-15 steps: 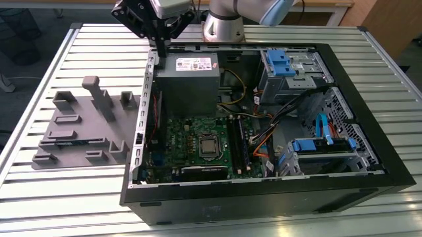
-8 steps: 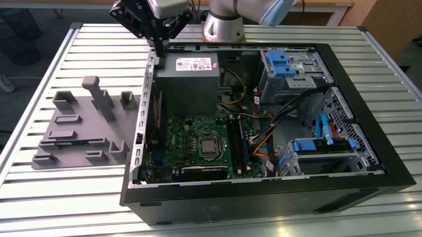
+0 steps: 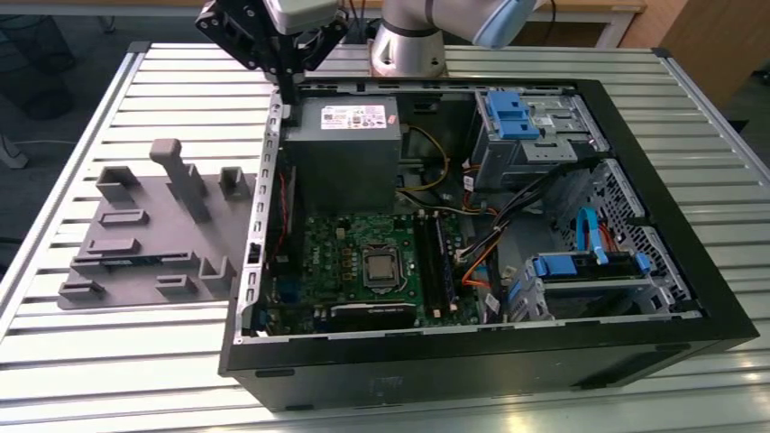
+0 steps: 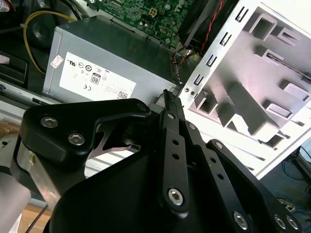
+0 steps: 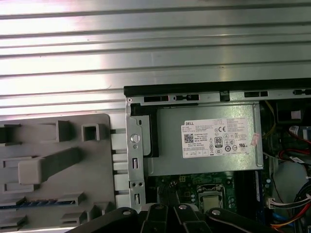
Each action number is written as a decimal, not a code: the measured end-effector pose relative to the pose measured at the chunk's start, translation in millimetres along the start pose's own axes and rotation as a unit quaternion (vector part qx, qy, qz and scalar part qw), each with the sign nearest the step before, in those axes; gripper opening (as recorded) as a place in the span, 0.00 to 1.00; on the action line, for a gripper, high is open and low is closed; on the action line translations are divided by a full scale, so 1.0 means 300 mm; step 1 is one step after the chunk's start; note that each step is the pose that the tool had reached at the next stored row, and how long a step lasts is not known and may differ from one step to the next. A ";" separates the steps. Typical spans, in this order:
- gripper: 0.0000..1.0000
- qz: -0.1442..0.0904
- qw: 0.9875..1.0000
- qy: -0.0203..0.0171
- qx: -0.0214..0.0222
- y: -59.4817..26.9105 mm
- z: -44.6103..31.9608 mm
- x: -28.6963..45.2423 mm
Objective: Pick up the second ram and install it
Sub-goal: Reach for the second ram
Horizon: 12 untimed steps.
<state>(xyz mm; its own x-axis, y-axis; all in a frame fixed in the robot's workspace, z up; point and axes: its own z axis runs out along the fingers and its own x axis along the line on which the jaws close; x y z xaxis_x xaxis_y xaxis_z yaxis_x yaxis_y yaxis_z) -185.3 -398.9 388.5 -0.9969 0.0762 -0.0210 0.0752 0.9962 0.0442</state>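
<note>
The second ram (image 3: pixel 142 262) lies edge-up as a thin blue strip in a slot of the grey moulded tray (image 3: pixel 144 225), on the exterior view's left of the open computer case. The first wrist view shows the same blue strip (image 5: pixel 29 203) low in the tray (image 5: pixel 58 165). My gripper (image 3: pixel 287 90) hangs above the case's rear corner by the grey power-supply box (image 3: pixel 343 135), well away from the tray's ram slot. In the second wrist view its black fingers (image 4: pixel 167 94) are shut together with nothing between them, over the edge of the case wall.
The green motherboard (image 3: pixel 361 262) with its processor socket (image 3: pixel 381 268) and dark memory slots (image 3: pixel 435 266) lies inside the black case (image 3: pixel 481 361). Cables and blue drive brackets (image 3: pixel 578 266) crowd the exterior view's right half. The tray carries upright grey posts (image 3: pixel 180 176). All stands on a slatted metal table (image 3: pixel 72 361).
</note>
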 end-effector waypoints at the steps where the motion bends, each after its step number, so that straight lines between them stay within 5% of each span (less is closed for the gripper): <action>1: 0.11 0.000 1.000 0.000 0.000 0.000 0.000 0.001; 12: 0.11 0.000 1.000 0.000 0.000 -0.001 0.000 0.020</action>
<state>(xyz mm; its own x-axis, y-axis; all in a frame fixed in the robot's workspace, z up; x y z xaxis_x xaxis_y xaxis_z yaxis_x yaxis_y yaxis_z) -191.2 -398.9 388.5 -0.9969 0.0762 -0.0210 0.0753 0.9962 0.0441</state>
